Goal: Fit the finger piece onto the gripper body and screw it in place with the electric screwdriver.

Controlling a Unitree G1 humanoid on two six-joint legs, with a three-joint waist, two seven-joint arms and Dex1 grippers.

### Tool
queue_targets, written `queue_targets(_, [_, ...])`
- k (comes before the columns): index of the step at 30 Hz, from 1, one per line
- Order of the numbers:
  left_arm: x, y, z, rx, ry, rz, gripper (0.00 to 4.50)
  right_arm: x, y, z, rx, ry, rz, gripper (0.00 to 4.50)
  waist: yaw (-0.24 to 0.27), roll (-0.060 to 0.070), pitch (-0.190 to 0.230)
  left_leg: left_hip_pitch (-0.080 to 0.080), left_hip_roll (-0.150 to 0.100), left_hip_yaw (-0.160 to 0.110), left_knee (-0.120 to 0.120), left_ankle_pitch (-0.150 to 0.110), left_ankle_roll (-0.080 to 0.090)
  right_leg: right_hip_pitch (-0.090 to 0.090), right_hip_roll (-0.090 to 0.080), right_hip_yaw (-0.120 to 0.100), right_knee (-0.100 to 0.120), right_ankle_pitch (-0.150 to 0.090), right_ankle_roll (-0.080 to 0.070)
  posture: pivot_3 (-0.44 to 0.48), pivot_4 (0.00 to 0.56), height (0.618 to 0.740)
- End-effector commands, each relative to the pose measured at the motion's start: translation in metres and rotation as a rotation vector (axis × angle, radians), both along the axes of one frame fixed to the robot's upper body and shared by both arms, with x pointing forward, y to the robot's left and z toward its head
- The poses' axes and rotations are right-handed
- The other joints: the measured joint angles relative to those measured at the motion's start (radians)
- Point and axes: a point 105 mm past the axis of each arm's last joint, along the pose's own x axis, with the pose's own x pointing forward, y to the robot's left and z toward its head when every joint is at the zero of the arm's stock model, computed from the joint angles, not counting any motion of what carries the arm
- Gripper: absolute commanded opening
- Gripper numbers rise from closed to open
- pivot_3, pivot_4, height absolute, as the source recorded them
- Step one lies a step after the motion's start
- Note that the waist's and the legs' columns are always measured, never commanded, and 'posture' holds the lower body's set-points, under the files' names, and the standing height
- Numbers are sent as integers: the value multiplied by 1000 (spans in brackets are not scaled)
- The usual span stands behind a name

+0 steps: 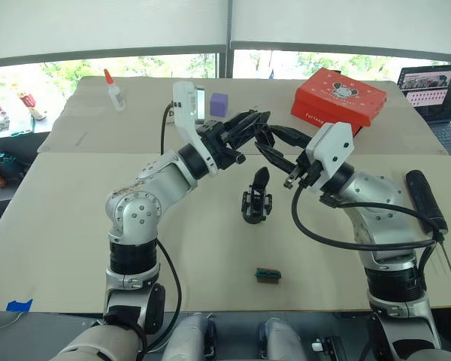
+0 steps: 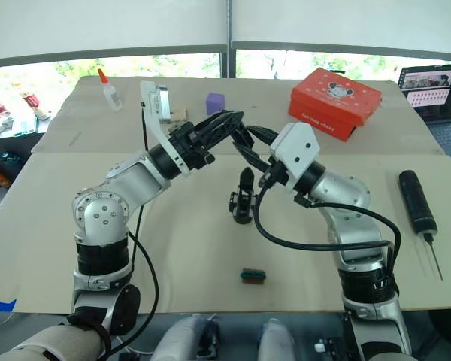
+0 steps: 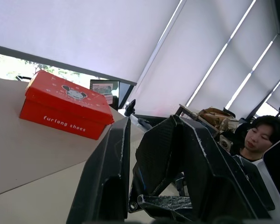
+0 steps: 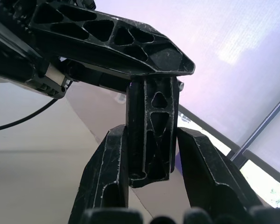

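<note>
Both grippers meet above the counter (image 1: pixel 75 218). The right gripper (image 4: pixel 149 154) has its jaws closed on the finger piece (image 4: pixel 151 130) — the left gripper (image 1: pixel 259 120) is closing on it. Below them stands the gripper body (image 1: pixel 256 197); the screwdriver (image 1: pixel 426 197) lies well apart at right.

Matt black ribbed plastic finger piece (image 4: pixel 150 130); scuffed, dusty black plastic right gripper (image 4: pixel 151 186); matt beige table (image 1: pixel 75 226); glossy red cardboard shoe box (image 1: pixel 338 96); thin metal bit on the electric screwdriver (image 2: pixel 419 203)

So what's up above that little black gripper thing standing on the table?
Above the gripper body, both robot grippers meet: the right gripper pinches the finger piece, and the left gripper touches it. Their contact point is in view.
</note>
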Motion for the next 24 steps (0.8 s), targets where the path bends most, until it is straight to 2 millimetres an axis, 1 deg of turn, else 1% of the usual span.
queue_targets(1, [-5, 2, 13, -36, -55, -2, 34, -8, 2, 14, 1, -70, 15, 1162, 0, 0, 0, 0, 0, 0, 0, 0, 0, 0, 0, 0, 0, 0, 0, 0, 150, 740])
queue_targets(6, [-4, 1, 11, -34, -45, -11, 16, -10, 2, 24, -14, -136, -3, 1163, -1, 0, 0, 0, 0, 0, 0, 0, 0, 0, 0, 0, 0, 0, 0, 0, 150, 740])
queue_targets(9, [0, 4, 13, -21, -52, 2, 15, -12, 0, 23, -38, -119, 18, 1163, 1, 0, 0, 0, 0, 0, 0, 0, 0, 0, 0, 0, 0, 0, 0, 0, 150, 740])
queue_targets(10, [1, 4, 14, -6, -64, -4, 15, -14, -1, 23, -48, -95, 45, 2187, 0, 0, 0, 0, 0, 0, 0, 0, 0, 0, 0, 0, 0, 0, 0, 0, 150, 740])
queue_targets(12, [-1, 3, 17, 47, -101, -50, 0, -20, -5, 24, -66, -17, 122, 2889, -1, 0, 0, 0, 0, 0, 0, 0, 0, 0, 0, 0, 0, 0, 0, 0, 150, 740])
queue_targets(13, [-4, 2, 20, 75, -116, -100, 0, -23, -6, 25, -87, 53, 181, 3172, -1, 0, 0, 0, 0, 0, 0, 0, 0, 0, 1, 0, 0, 0, 0, 0, 150, 740])
queue_targets(15, [-11, 1, 26, 103, -123, -193, 0, -27, -10, 26, -122, 181, 266, 3886, 0, 0, 0, 0, 0, 1, 0, 0, 0, 0, 1, 0, -1, 0, 0, 0, 150, 740])
queue_targets(17, [-26, -2, 32, 165, -147, -337, 0, -28, -17, 34, -124, 338, 331, 3886, -1, 0, 0, 0, 0, 0, 0, 0, 0, 0, 0, 0, -1, 0, 0, 0, 150, 740])
queue_targets(20, [-45, 0, 35, 259, -178, -493, 0, -30, -24, 48, -84, 525, 411, 3886, -5, 0, 0, 1, 1, 0, -1, 0, 0, 0, 0, 0, -1, 0, 0, 0, 150, 740])
queue_targets(22, [-55, 6, 36, 316, -195, -587, 0, -30, -24, 57, -48, 707, 481, 3886, -7, 0, 1, 1, 1, 1, -3, 0, 0, 0, 0, 0, -1, 0, 0, 0, 150, 740])
queue_targets(24, [-61, 13, 32, 332, -173, -663, 0, -36, -16, 57, -77, 782, 573, 3886, -13, 0, 1, 1, 1, 2, -4, 1, -1, -1, 0, 1, -1, 0, -1, 0, 150, 740])
